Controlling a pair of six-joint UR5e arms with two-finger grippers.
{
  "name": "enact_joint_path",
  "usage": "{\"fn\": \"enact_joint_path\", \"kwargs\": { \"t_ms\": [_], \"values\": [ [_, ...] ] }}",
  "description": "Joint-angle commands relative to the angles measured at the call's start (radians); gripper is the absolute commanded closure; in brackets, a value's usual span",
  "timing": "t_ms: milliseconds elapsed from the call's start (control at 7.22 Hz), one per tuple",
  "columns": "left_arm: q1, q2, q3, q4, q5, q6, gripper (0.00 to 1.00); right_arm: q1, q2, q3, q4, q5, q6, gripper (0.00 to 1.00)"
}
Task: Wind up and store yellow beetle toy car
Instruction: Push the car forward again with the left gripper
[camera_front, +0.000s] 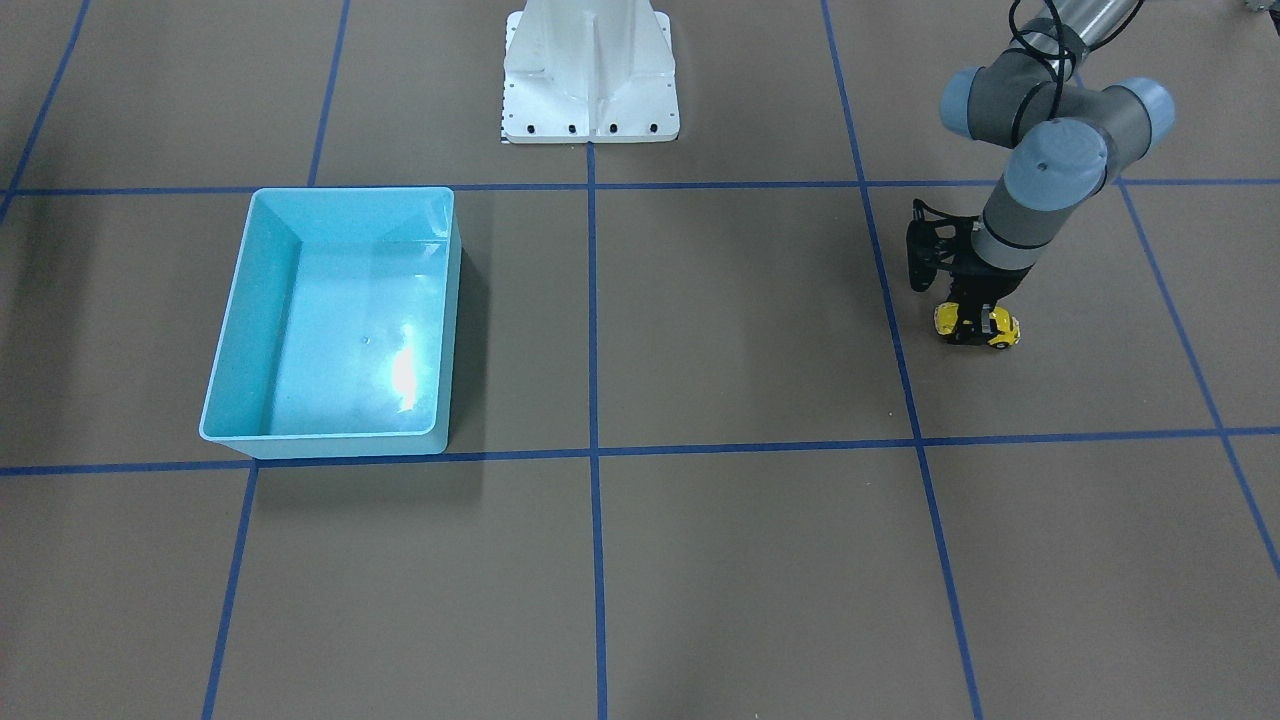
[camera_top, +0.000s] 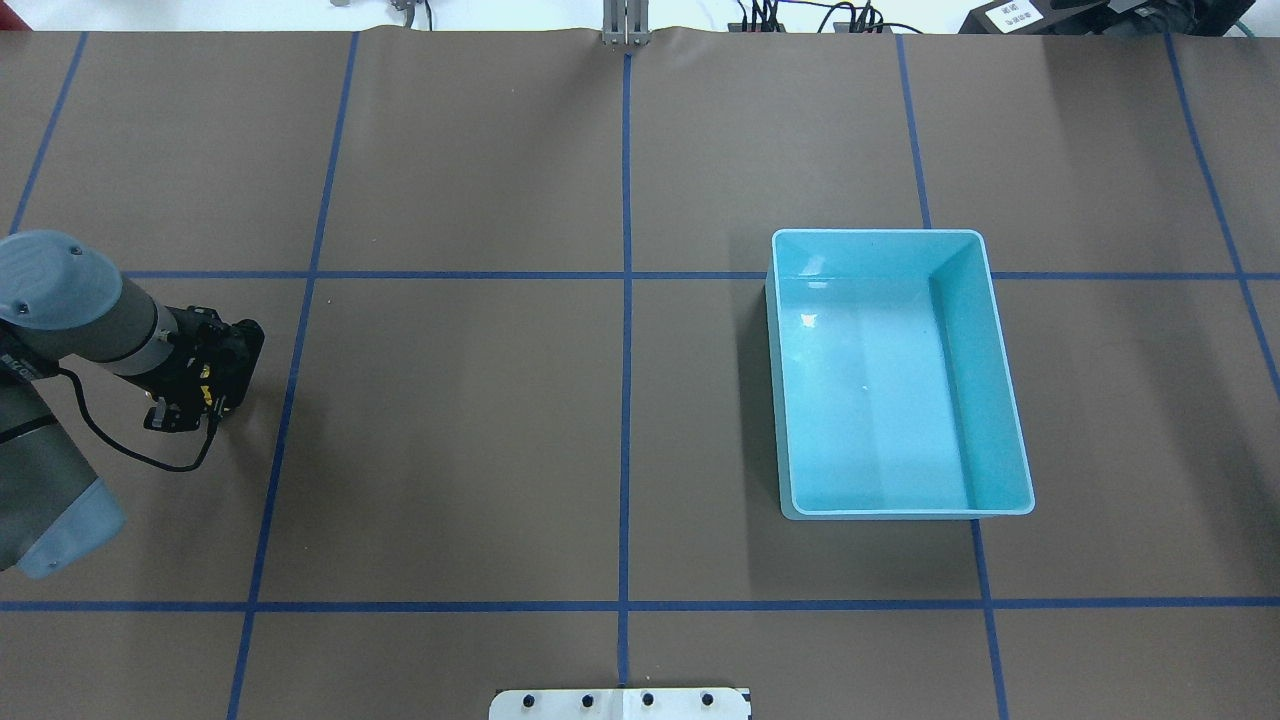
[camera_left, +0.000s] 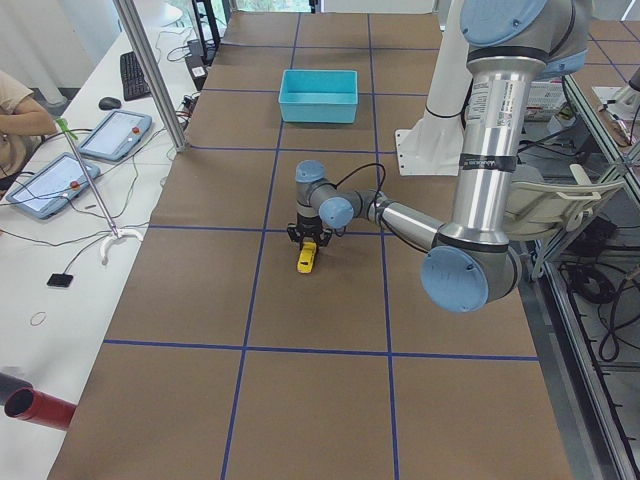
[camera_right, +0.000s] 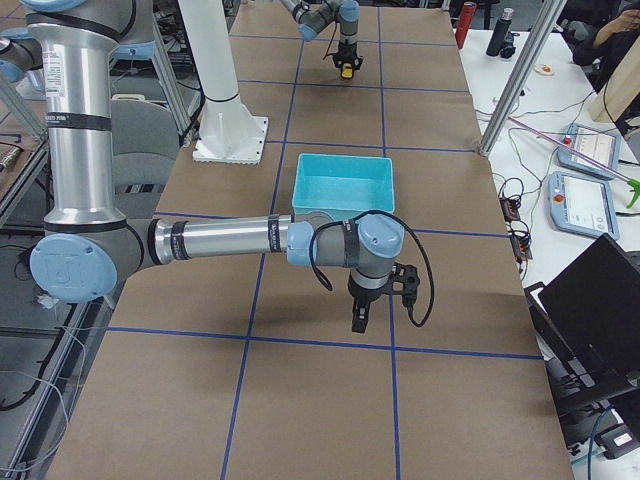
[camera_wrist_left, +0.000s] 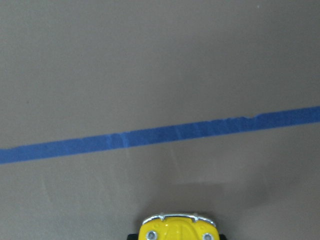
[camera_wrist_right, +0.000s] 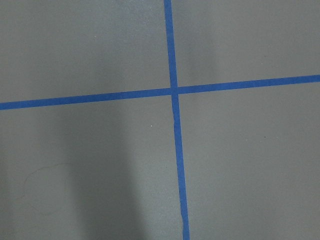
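From across the table, the left claw is pinching the yellow beetle toy car about its middle, the car sitting directly beneath it, at the brown paper or just off it. The turquoise bin is standing empty, well away from that claw on the far half of the table.

From overhead, the left claw is hiding nearly all of the car; only flecks of yellow are showing between its parts. The bin is holding nothing.

From the left end, the car is poking out just below the left claw, and a person is sitting beyond at a bench with tablets.

From the right end, the right claw is hanging over bare paper near the bin; it is wide open.

The left wrist camera is catching the car's nose right under the claw, with blue tape ahead. The right wrist is showing only crossed tape.

I'm judging the grasp made, while the winding-up and the storing are both waiting to be done.
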Motion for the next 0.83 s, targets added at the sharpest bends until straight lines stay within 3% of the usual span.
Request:
{"fn": "enact_joint_path", "kwargs": {
  "t_ms": [0,693],
  "values": [
    [-0.007,0.011,0.001,-0.005,-0.001,0.01,1.0,0.0,0.0,0.0,0.0,0.0,-0.001,0.0],
    [-0.044,0.006,-0.002,-0.003,-0.042,0.004,1.0,-0.005,0.0,0.0,0.0,0.0,-0.001,0.0]
  ]
}}
